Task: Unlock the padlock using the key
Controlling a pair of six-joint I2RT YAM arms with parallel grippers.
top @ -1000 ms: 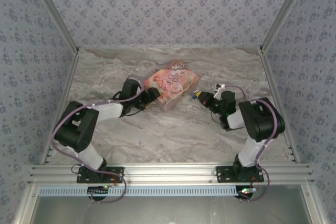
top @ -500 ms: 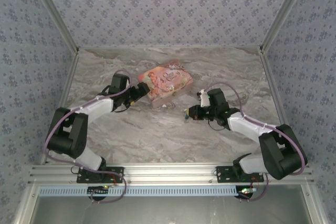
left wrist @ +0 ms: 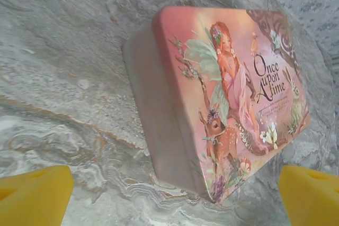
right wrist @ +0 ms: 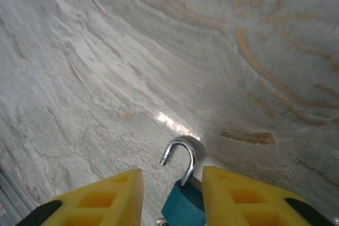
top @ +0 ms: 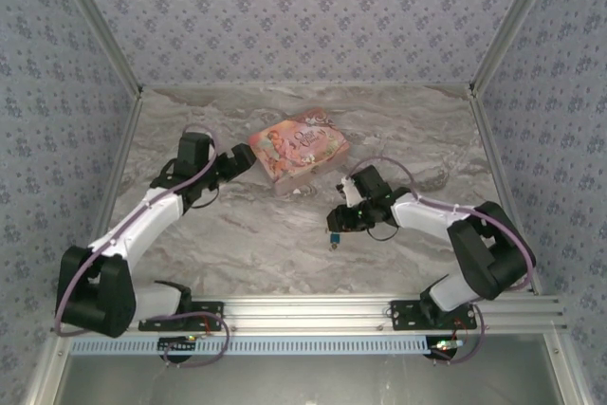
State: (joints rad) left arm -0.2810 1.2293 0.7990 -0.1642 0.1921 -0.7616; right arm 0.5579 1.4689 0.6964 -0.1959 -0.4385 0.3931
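The teal-blue padlock (right wrist: 185, 206) sits between my right gripper's yellow fingers (right wrist: 249, 194), its body against the right one. Its silvery shackle (right wrist: 183, 154) is swung open, with one end free just above the marble. In the top view the right gripper (top: 338, 225) is low over the middle of the table, with the padlock (top: 334, 241) a teal speck at its tip. A silvery bit (right wrist: 160, 220) shows beside the padlock's body; I cannot tell if it is the key. My left gripper (left wrist: 172, 199) is open, wide apart, just short of the pink box (left wrist: 228, 93).
The pink picture-printed box (top: 297, 146) lies flat at the centre back, with the left gripper (top: 239, 164) by its left corner. Patterned walls and metal posts (top: 100, 35) close in the marble table (top: 266, 244). A metal rail (top: 303, 310) runs along the near edge.
The right gripper carried the padlock from beside the box toward the near middle of the table. The left arm swung out to the left, and the box turned and shifted slightly left.
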